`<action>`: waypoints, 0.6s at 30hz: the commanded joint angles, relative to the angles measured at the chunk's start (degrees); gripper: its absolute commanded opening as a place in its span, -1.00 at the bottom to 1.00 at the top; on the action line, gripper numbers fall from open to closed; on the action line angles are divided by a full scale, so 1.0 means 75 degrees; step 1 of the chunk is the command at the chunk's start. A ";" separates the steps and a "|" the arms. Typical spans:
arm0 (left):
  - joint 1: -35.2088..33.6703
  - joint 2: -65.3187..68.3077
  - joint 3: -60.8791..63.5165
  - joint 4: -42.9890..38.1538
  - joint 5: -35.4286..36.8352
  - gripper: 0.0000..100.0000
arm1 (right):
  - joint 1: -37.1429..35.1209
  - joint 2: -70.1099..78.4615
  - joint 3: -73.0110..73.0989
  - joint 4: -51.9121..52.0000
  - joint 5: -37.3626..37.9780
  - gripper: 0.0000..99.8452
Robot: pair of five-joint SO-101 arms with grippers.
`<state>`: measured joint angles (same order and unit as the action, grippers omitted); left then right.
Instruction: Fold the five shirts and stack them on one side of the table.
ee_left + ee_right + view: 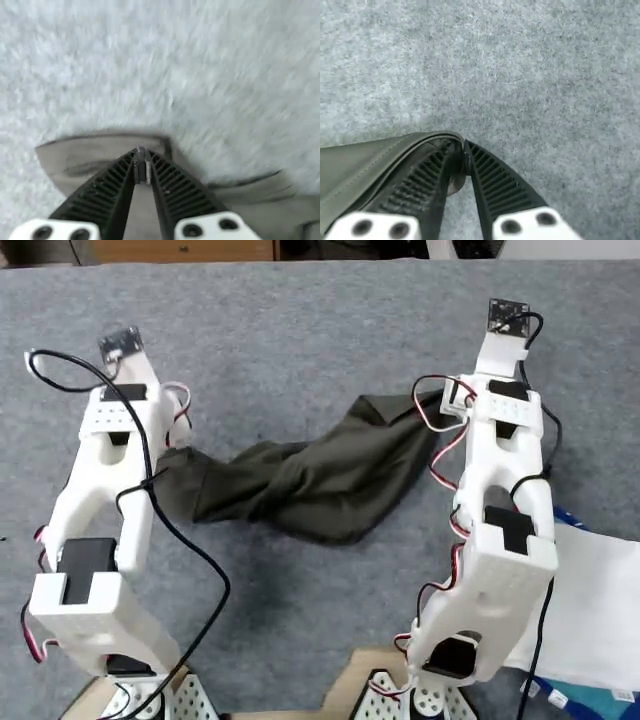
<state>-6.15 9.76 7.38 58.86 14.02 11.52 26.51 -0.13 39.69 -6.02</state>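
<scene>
Okay, your left tool (141, 167) looks pressed together on the olive shirt (320, 480) (tips nearly touching); right tool (465, 159) pinches its edge, fabric twisted across the bench (300, 330).

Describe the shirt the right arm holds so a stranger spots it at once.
On the grey table, look between the two white arms. The olive shirt lies there twisted, one end under the left claw and the other pinched by the right claw. Unlike the flat white cloth nearby, it is dark and crumpled.
</scene>
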 commanded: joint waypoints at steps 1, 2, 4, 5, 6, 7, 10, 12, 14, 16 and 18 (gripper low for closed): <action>-0.0059 0.0111 -0.0996 0.0070 0.0527 -0.96 | 0.0111 -0.0041 -0.0440 0.0035 -0.0047 -0.99; -0.0035 0.0158 -0.1231 0.0457 0.0375 -0.96 | 0.0111 -0.0041 -0.0440 0.0035 -0.0047 -0.99; 0.0152 0.0322 -0.1829 0.1489 -0.0082 -0.96 | 0.0111 -0.0041 -0.0440 0.0035 -0.0047 -0.99; 0.0270 0.0369 -0.2075 0.2098 -0.0270 -0.96 | 0.0111 -0.0041 -0.0440 0.0035 -0.0047 -0.99; 0.0363 0.0404 -0.2251 0.2614 -0.0457 -0.96 | 0.0100 -0.0041 -0.0440 0.0035 -0.0047 -0.99; 0.0516 0.0428 -0.2391 0.3106 -0.0621 -0.96 | 0.0100 -0.0041 -0.0440 0.0035 -0.0047 -0.99; 0.1008 0.0428 -0.2438 0.4056 -0.1172 -0.90 | 0.0100 -0.0041 -0.0440 0.0035 -0.0047 -0.99; 0.1430 0.0393 -0.2204 0.4384 -0.1559 -0.75 | 0.0100 -0.0041 -0.0440 0.0035 -0.0047 -0.99; 0.1723 0.0088 -0.1852 0.4489 -0.1594 -0.66 | 0.0064 -0.0041 -0.0440 0.0035 -0.0047 -0.99; 0.1958 -0.0416 -0.1278 0.4149 -0.1606 -0.66 | 0.0029 -0.0041 -0.0440 0.0035 -0.0035 -0.99; 0.2286 -0.1037 -0.0469 0.3716 -0.1606 -0.66 | 0.0029 -0.0041 -0.0440 0.0035 -0.0035 -0.99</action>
<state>7.74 9.14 -1.85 89.71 2.68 11.52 26.51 -0.13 39.69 -6.02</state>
